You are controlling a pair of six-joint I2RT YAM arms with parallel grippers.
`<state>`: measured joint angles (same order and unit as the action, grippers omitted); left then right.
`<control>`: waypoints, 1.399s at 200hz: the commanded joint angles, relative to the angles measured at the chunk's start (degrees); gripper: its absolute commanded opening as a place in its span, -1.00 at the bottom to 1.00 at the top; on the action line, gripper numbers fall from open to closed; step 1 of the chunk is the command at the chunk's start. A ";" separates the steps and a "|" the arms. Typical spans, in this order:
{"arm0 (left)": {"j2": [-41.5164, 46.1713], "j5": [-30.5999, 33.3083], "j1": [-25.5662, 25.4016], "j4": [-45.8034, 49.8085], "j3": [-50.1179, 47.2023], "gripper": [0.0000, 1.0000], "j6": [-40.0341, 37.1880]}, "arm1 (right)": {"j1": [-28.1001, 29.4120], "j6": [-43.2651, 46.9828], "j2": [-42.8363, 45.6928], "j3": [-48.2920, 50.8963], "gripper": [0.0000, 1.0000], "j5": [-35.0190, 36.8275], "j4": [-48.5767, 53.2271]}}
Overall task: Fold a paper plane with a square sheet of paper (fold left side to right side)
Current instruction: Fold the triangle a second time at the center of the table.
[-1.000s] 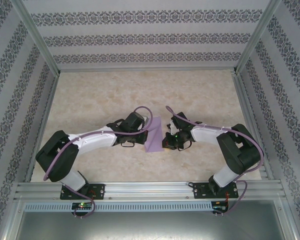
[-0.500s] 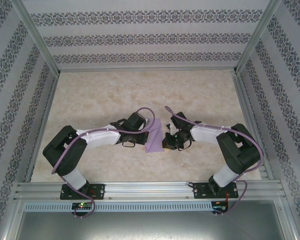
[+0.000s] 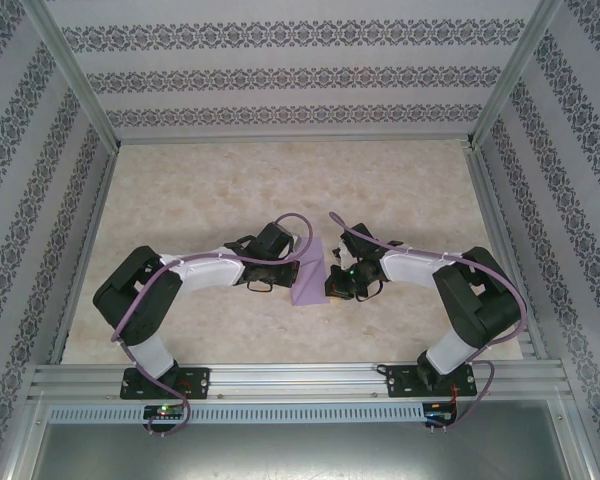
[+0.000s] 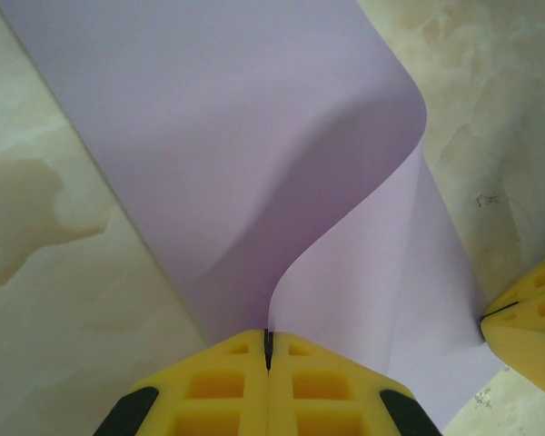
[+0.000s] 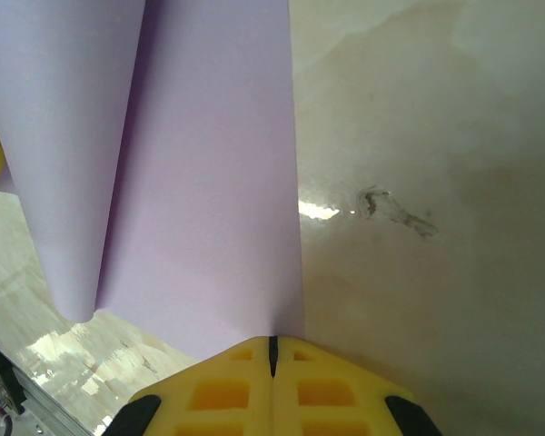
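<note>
At centre, both jaws pinch the square sheet of paper.

The overhead camera looks down from the near side onto the whole tabletop; both wrist cameras closely share the lilac sheet.

Blk/wht arms, purple cables, yellow hand pads

Both arms bent inward, elbows out; left end effector, right end effector clamped tight, facing each other
</note>
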<state>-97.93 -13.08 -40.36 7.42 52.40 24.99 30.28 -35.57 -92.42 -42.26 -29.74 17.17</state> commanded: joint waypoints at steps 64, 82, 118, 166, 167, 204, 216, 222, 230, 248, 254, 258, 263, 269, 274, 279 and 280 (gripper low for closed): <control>-2.37 -1.23 0.83 -2.00 2.18 -1.00 -1.35 | 0.83 1.38 -1.01 -0.72 -1.00 2.31 2.81; -2.66 -1.24 0.81 -1.86 2.32 -1.00 -1.46 | 0.79 1.47 -1.01 -0.72 -1.00 2.24 2.85; -3.08 -1.13 0.81 -1.84 2.31 -1.00 -1.53 | 0.79 1.67 -1.10 -0.75 -1.00 2.31 3.09; -3.55 -0.89 0.81 -2.23 2.36 -1.00 -1.48 | 0.83 1.91 -1.21 -1.04 -1.00 2.61 3.64; -3.56 -0.89 0.81 -2.28 2.40 -1.00 -1.46 | 0.83 1.91 -1.24 -1.05 -1.00 2.59 3.61; -3.53 -1.08 0.81 -2.58 2.86 -1.00 -1.49 | 0.79 2.02 -1.53 -1.09 -1.00 2.67 3.88; -3.34 -1.33 0.83 -2.67 2.93 -1.00 -1.61 | 0.83 2.07 -1.53 -1.23 -1.00 2.67 3.92; -3.19 -1.33 0.81 -2.67 2.88 -1.00 -1.61 | 0.83 2.01 -1.53 -1.20 -1.00 2.67 3.89; -2.93 -1.33 0.81 -2.73 2.93 -1.00 -1.70 | 0.83 2.03 -1.67 -1.24 -1.00 2.73 3.91; -2.70 -1.13 0.81 -2.44 2.96 -1.00 -1.98 | 0.83 2.04 -1.62 -1.29 -1.00 2.68 3.89; -2.78 -0.95 0.81 -2.32 2.99 -1.00 -2.10 | 0.79 2.06 -1.71 -1.33 -1.00 2.67 3.90; -2.87 -0.94 0.81 -2.16 3.04 -1.00 -2.09 | 0.83 2.03 -1.71 -1.33 -1.00 2.71 3.85; -2.94 -0.89 0.81 -2.06 3.11 -1.00 -2.14 | 0.86 2.07 -1.72 -1.38 -1.00 2.67 3.85; -3.05 -0.82 0.81 -2.10 3.02 -1.00 -2.22 | 0.83 2.06 -1.67 -1.41 -1.00 2.67 3.91; -3.16 -0.81 0.83 -2.06 2.97 -1.00 -2.18 | 0.82 2.03 -1.71 -1.42 -1.00 2.67 3.92; -3.38 -0.81 0.81 -1.99 2.93 -1.00 -2.14 | 0.83 2.06 -1.63 -1.37 -1.00 2.67 3.93; -3.39 -0.81 0.81 -2.03 2.90 -1.00 -2.14 | 0.83 2.03 -1.63 -1.39 -1.00 2.67 3.88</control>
<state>-100.82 -13.52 -40.36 6.55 53.93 24.34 30.28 -34.28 -92.79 -43.13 -29.30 18.85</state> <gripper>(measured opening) 0.065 0.037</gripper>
